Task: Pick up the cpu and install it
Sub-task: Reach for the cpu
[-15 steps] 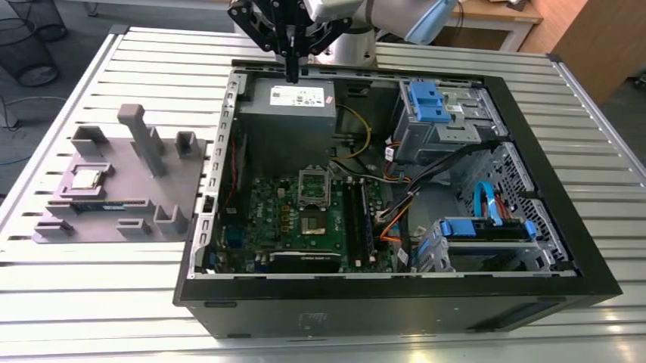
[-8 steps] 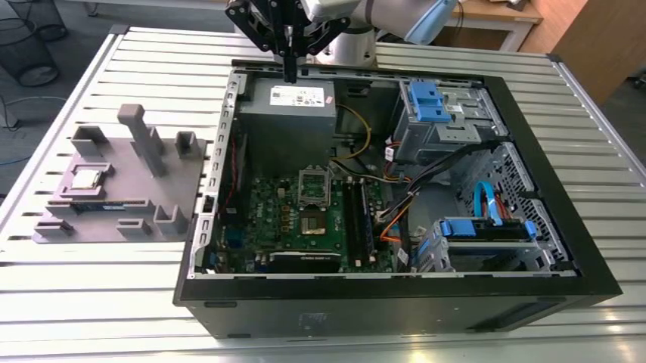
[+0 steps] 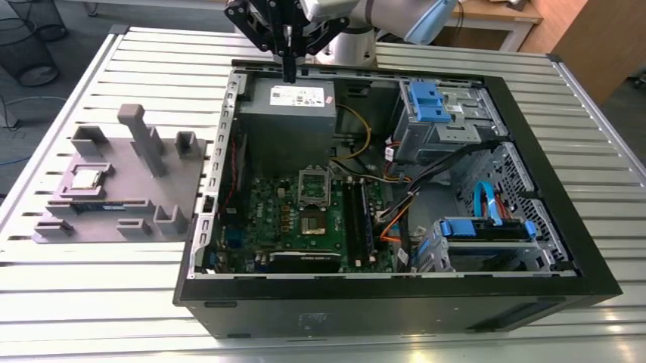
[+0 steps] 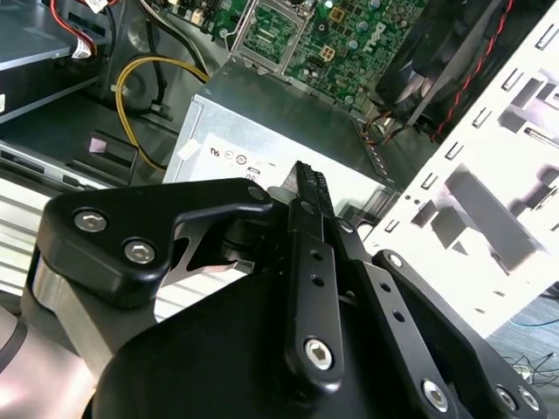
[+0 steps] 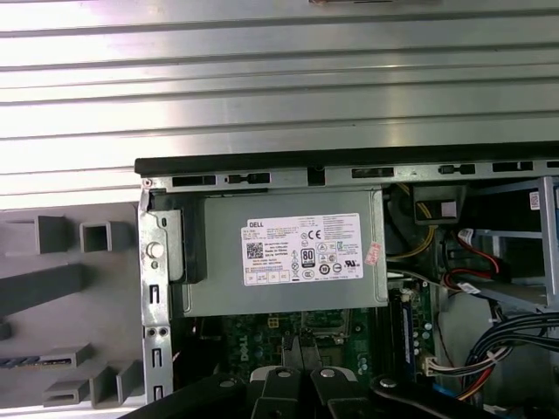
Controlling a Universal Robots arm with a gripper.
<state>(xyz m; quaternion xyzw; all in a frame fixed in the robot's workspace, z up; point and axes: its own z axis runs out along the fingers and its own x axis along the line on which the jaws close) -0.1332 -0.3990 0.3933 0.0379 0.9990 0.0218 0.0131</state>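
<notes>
**Gripper** (image 3: 290, 76): black, two-fingered, pointing straight down. The fingers are drawn together into one narrow bar with nothing between them. It hangs high over the far rim of the case, probably so that it stands clear of the walls and cables.

**Power supply** (image 3: 290, 102): grey metal box with a white label, directly below the gripper and apart from it. In the first wrist view it lies square under the camera (image 5: 288, 253).

**Motherboard** (image 3: 302, 219): green, flat on the case floor, below the gripper and beyond the power supply on the near side.

**Socket** (image 3: 315, 222): sits mid-board with its metal frame (image 3: 315, 184) swung up. It appears to be empty, which I judge is to leave it ready for the chip.

**Computer case** (image 3: 404, 291): black, lying on its side with the panel off, so its interior faces up toward the arm.

**Cpu** (image 3: 86, 178): small silver square, well apart from the gripper, toward the exterior view's left and outside the case. It is not yet picked up.

**Holder** (image 3: 151, 189): grey moulded block on the table. The cpu sits in one of its recesses, metal top up, seemingly to keep it level and at a fixed spot.

**Memory stick** (image 3: 101, 204): lies in the same holder, just beside the cpu.

**Table** (image 3: 151, 60): slatted metal, carrying the case and the holder side by side.
</notes>
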